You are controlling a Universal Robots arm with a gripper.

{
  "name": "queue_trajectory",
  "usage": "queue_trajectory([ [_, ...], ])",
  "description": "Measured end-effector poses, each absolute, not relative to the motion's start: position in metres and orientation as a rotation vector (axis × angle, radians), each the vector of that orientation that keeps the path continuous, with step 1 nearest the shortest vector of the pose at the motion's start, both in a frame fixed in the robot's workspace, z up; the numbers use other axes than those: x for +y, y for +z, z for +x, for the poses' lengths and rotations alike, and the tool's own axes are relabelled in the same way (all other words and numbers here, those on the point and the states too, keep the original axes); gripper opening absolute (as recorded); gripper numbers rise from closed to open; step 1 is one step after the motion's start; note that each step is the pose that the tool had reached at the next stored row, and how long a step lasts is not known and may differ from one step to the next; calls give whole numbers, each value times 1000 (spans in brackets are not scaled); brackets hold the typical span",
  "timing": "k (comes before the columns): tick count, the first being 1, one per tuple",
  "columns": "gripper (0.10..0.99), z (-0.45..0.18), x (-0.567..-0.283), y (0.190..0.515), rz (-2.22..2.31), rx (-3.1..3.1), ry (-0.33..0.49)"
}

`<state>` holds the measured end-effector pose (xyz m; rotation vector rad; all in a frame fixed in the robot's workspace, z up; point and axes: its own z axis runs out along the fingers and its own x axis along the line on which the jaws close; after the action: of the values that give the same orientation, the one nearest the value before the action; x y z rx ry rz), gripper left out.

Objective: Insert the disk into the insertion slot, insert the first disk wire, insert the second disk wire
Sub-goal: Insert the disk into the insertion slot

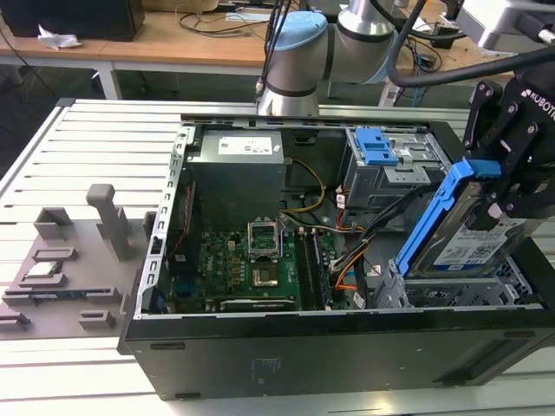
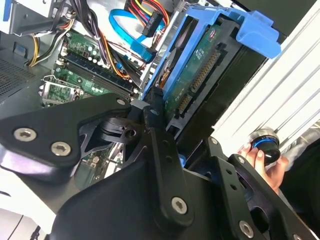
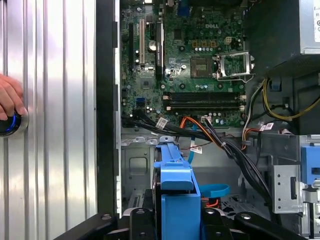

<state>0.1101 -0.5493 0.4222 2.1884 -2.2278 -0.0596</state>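
My gripper (image 1: 506,192) is shut on the disk (image 1: 468,236), a silver drive with a white-and-blue label in a bright blue carrier. The disk hangs tilted, its lower end just above the insertion slot (image 1: 451,293), a silver perforated cage at the case's front corner on the exterior view's right. In the second wrist view the black fingers (image 2: 155,117) clamp the disk (image 2: 200,75), whose green board faces the camera. The first wrist view shows the blue carrier (image 3: 175,185) between the gripper's arms. The second disk wire (image 2: 124,29), a flat light-blue cable, lies loose inside the case, also seen as a blue loop (image 3: 216,190).
The open computer case (image 1: 286,347) holds a motherboard (image 1: 247,269), a power supply (image 1: 238,169) and a grey bay with a blue latch (image 1: 377,147). Orange, yellow and black wire bundles (image 3: 210,132) cross beside the cage. A person's hand (image 3: 10,97) rests on a blue-ringed button (image 3: 7,124) outside the case.
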Motion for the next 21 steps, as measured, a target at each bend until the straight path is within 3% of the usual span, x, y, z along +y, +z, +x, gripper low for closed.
queue_trajectory([
  [15, 361, 110, -549, 406, 2188, -2227, -59],
  [16, 373, 110, -549, 406, 2188, -2227, -58],
  [17, 439, 110, -549, 406, 2188, -2227, -58],
  [21, 420, 110, -549, 406, 2187, -2227, -57],
])
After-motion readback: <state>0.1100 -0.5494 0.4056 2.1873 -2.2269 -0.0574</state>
